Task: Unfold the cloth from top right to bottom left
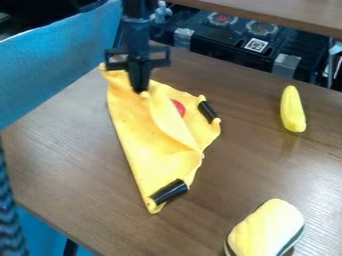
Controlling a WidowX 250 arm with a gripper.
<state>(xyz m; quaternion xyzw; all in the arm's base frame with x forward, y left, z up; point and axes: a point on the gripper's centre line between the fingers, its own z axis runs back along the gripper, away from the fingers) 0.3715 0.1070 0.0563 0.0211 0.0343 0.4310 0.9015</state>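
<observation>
Cloth (pixel 133 150): yellow, part folded, on the table (pixel 80 165). Long axis runs from the upper-left corner down to a narrow bottom corner. A raised fold starts at the gripper (pixel 139 91) and slants down toward the lower right; a red patch (pixel 178 107) shows just right of it.

Relation for the next move: the gripper is over the cloth's upper end, most of the cloth lying below and to the right of the tips. Fingers close together, apparently pinching the head of the fold; the contact is small and dark, so read with caution. Judged pull: down and left, across the long axis.

Possible hindrance: the cloth's curled black strip (pixel 208 112) at the right corner and a second strip (pixel 169 192) at the bottom corner may drag or snag.

Surroundings: banana (pixel 292 109) well apart at right; yellow block (pixel 264 232) at lower right; blue panel (pixel 53 60) beyond the table's upper-left edge.
</observation>
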